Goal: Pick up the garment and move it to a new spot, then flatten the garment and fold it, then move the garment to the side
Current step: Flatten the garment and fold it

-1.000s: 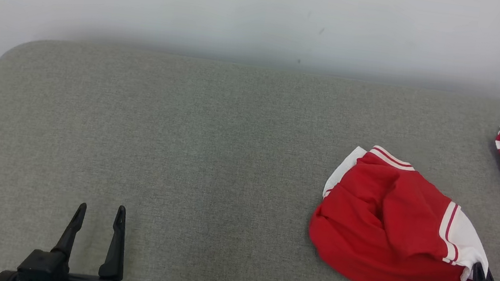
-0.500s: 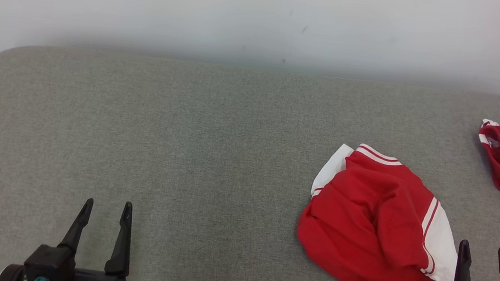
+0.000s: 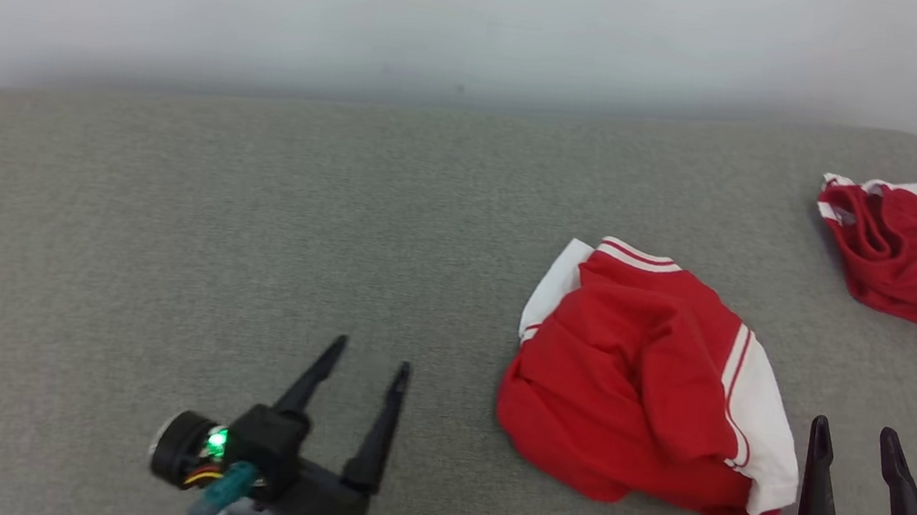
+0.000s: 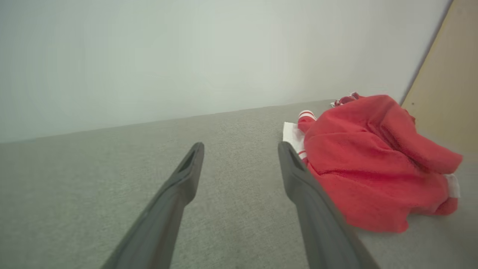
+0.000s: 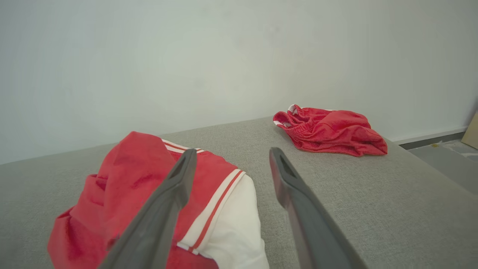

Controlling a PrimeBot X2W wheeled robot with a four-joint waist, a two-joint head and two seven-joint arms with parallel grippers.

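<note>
Eyes on a crumpled red fabric garment with white striped side panels (image 3: 644, 385), heaped right of centre on the grey upholstered pad (image 3: 163, 239) and nearer its front edge than its back edge. Lying free, not flat, not folded. Reads as sitting between steps: set down at a spot, with flattening next, or so judged from the heap.

Over to the left gripper (image 3: 373, 352), low near the front edge and left of the heap. Spread wide, holding nothing, and clear of the cloth. From the left wrist view, pointing just past the heap's left side.

Now the right gripper (image 3: 855, 425), by the front edge, just beside the white panel at the heap's near right. Splayed wide too, and empty. Hard to say from the right wrist view whether the left finger brushes the fabric or merely hangs above it.

Next move, at a guess: pinch two separate edges, white panel on the right and red fold on the left, then lift and draw apart toward the bare middle of the pad. Calls for catching a single layer only; soft cloth, likely to bunch and drag.

Also worth noting a second bunched red garment with white trim (image 3: 914, 252) well apart, at the pad's back right corner. Leave alone.

As for containers: both garments lying loose straight on the upholstery, inside nothing.
</note>
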